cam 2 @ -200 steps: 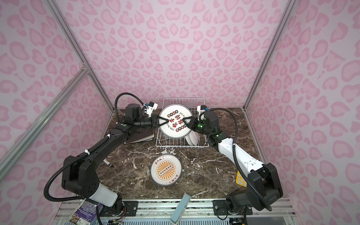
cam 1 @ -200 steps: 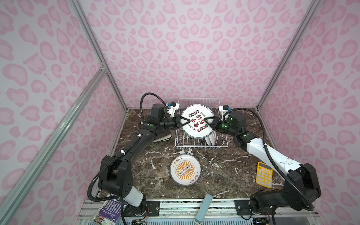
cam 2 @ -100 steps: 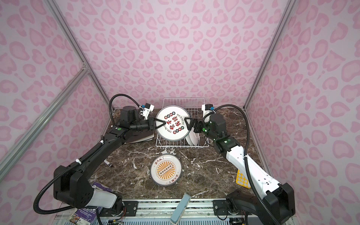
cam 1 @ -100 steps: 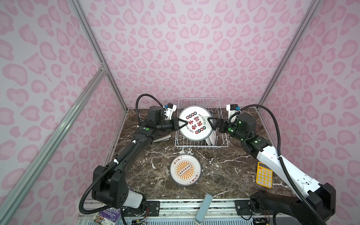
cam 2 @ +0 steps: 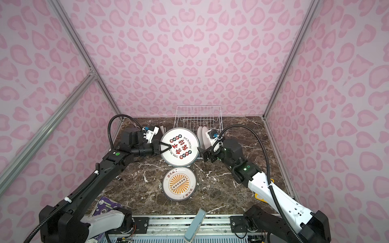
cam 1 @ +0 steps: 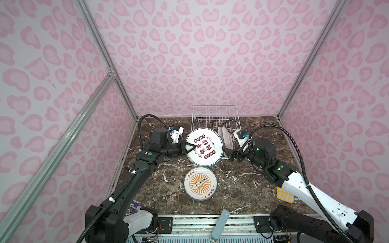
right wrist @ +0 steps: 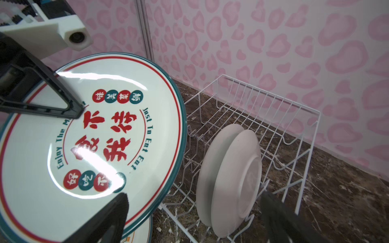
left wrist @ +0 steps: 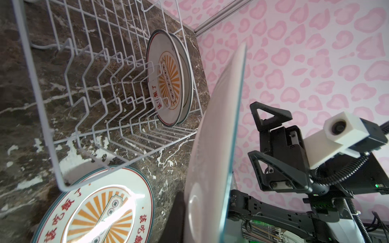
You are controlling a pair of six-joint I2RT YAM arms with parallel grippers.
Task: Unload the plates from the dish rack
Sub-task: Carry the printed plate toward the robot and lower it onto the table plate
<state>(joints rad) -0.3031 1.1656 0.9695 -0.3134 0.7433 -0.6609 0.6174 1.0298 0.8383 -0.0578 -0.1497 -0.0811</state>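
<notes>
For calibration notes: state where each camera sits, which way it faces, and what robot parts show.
Top views: high in front, looking down at table; left arm, right arm show.
Left wrist: beside held plate, facing dish rack and right gripper.
Right wrist: behind its open fingers, facing held plate, left gripper.
Both wrist views share the two racked plates.

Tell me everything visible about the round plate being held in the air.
The held plate is round, glossy white, ceramic-looking, with a teal rim, red ring, red Chinese characters and English lettering. It hangs tilted near the dish rack. Only the left gripper touches it, jaws shut on its edge.
</notes>
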